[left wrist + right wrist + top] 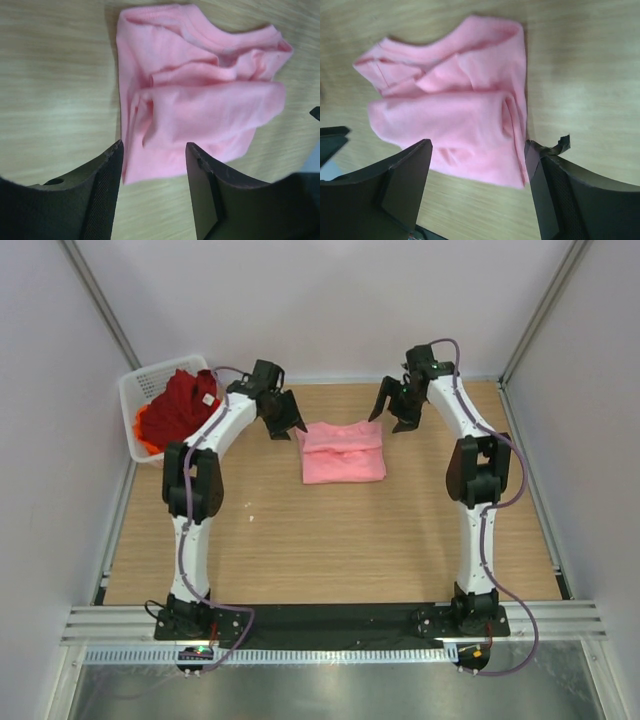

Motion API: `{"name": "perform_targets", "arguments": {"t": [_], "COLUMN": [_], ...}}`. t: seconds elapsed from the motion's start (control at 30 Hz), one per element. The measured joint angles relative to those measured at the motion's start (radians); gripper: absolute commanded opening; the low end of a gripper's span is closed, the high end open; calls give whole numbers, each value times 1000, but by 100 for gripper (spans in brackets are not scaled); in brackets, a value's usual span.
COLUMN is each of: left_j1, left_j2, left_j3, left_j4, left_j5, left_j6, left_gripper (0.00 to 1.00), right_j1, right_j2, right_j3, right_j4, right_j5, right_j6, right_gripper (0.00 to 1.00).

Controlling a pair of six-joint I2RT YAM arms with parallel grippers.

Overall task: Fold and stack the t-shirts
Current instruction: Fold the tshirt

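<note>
A light pink t-shirt [343, 452] lies folded into a rough rectangle at the far middle of the wooden table. My left gripper [285, 420] hovers just off its far left corner, open and empty. My right gripper [393, 412] hovers off the far right corner, also open and empty. In the left wrist view the pink t-shirt [200, 100] lies beyond the spread fingers of that gripper [154, 150]. The right wrist view shows the same pink t-shirt [455, 105] past its gripper [477, 147]. A dark red t-shirt [180, 400] with a white tag and an orange t-shirt [145, 435] sit in the basket.
A white mesh basket [140, 380] stands at the far left corner, beside the left arm's elbow. Grey walls and metal rails close in the table on three sides. A loose strip of black tape [559, 145] sticks out from the right gripper's finger.
</note>
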Motion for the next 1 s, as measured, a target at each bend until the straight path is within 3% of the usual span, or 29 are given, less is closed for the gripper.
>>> {"name": "perform_targets", "arguments": {"t": [0.2, 0.4, 0.63, 1.0], "left_j1": [-2, -9, -36, -41], "left_j2": [-299, -509, -543, -616], "left_j3": [-218, -462, -615, -637], "left_j4": [-10, 18, 18, 21], "left_j5": [-23, -18, -4, 5], "left_j6": [34, 39, 23, 22], "left_gripper": [52, 50, 50, 50], "right_j1": [156, 349, 367, 363], "right_j2": [-208, -234, -172, -15], "right_j3": [-201, -265, -264, -138], "right_j4": [-37, -23, 16, 60], "right_j5": [182, 309, 417, 490], "right_j6": [-63, -74, -80, -136], "right_gripper": [81, 80, 79, 80]}}
